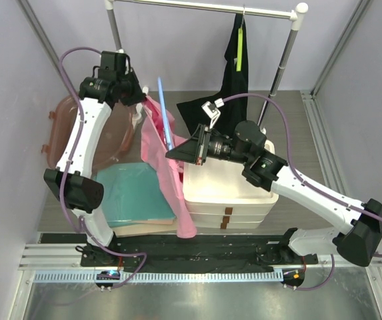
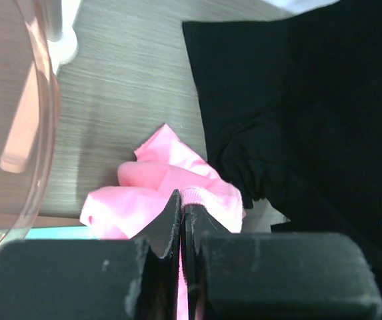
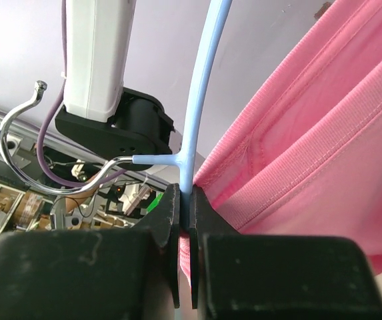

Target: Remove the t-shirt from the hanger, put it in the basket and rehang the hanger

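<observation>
Pink t-shirt (image 1: 177,193) fabric is clamped in our left gripper (image 2: 181,217) while our right gripper (image 3: 185,207) pinches the blue hanger (image 3: 201,100) at its top, so we judge the hanger braced above the table (image 1: 304,127) for pulling the t-shirt, draped on it, away.

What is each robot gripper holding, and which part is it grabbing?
The left gripper pinches the pink t-shirt at a stitched edge. The right gripper clamps the blue hanger at its neck, beside the metal hook.
</observation>
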`<move>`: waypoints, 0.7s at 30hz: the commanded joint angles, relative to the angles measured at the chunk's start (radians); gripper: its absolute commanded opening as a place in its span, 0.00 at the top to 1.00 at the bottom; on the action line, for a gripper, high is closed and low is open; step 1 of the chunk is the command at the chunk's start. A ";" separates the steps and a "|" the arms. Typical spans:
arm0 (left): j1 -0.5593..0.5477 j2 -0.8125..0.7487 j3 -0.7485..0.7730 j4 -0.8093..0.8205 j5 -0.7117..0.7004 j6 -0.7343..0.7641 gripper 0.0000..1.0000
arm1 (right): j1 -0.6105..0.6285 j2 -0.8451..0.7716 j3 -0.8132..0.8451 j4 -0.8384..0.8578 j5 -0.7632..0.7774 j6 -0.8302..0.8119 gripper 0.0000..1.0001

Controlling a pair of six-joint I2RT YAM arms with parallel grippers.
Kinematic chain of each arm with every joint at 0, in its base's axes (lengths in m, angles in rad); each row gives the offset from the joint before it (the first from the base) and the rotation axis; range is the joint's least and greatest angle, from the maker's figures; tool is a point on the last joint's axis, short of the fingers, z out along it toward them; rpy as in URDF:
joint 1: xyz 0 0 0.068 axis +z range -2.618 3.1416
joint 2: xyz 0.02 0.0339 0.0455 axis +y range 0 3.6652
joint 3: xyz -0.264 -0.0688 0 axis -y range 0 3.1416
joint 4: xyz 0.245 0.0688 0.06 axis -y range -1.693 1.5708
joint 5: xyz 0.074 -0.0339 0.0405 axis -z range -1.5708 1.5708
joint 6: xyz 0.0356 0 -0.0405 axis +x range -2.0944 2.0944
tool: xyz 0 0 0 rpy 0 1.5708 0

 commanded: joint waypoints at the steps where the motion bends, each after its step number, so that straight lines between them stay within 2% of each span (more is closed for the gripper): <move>1: 0.073 -0.027 -0.073 0.292 -0.071 0.029 1.00 | 0.058 -0.073 0.140 0.060 -0.227 -0.012 0.99; 4: 0.073 -0.106 -0.157 0.358 0.027 0.050 1.00 | 0.014 -0.004 0.190 0.078 -0.149 0.025 0.99; 7: 0.071 -0.166 -0.214 0.327 0.072 0.073 1.00 | -0.027 0.067 0.232 0.173 -0.075 0.104 0.99; 13: 0.073 -0.240 -0.257 0.265 0.083 0.083 1.00 | -0.098 0.291 0.339 0.385 0.031 0.423 0.99; 17: 0.073 -0.265 -0.247 0.247 0.045 0.077 1.00 | -0.107 0.384 0.475 0.368 0.081 0.464 0.99; 19: 0.071 -0.253 -0.202 0.222 0.042 0.077 1.00 | -0.109 0.427 0.531 0.289 0.101 0.433 0.99; 21: 0.071 -0.245 -0.166 0.196 0.037 0.084 0.96 | -0.112 0.455 0.571 0.272 0.115 0.434 0.99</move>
